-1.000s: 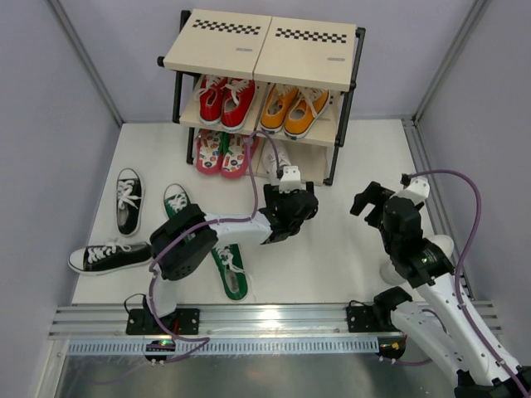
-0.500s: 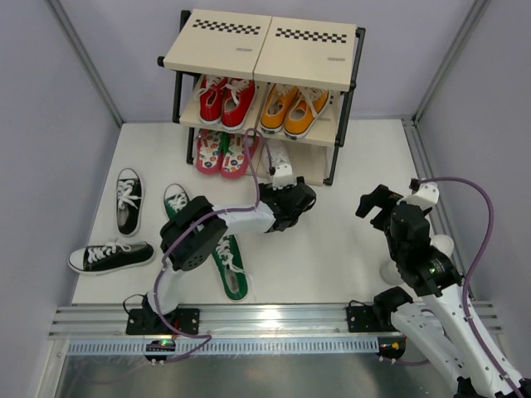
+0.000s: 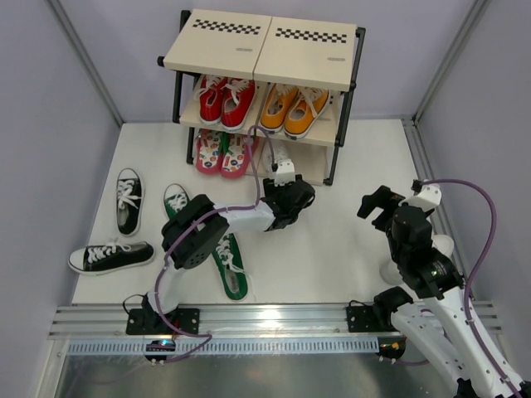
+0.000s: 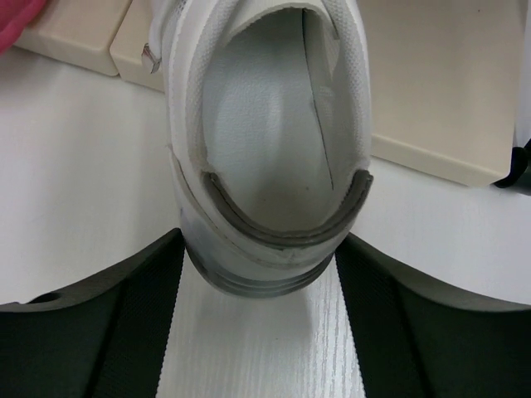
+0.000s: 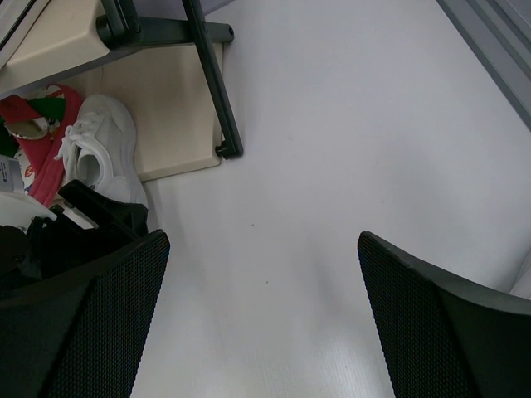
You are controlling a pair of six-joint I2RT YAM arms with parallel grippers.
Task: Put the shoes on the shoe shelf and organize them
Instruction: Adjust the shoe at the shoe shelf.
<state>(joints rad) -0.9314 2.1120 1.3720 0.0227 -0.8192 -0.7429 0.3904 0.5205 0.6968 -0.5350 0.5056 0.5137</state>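
Sneakers [image 3: 127, 200] on white table [image 3: 348, 240]

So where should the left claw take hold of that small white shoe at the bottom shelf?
At the heel. The small plain white shoe points toe-first onto the pale beige bottom shelf board, its heel facing the left claw. Come in from behind, one finger on each side of the narrow rounded heel cup, as the fingers now flank it.

Reached farther toward the shoe shelf [image 3: 264, 51] with the left gripper [image 4: 261, 282], bringing its fingers [image 4: 99, 319] down around the heel of the white shoe [image 4: 270, 133] and narrowing them slightly. Swung the right gripper [image 3: 380, 205] a little to the right and nearer, fingers spread wide.
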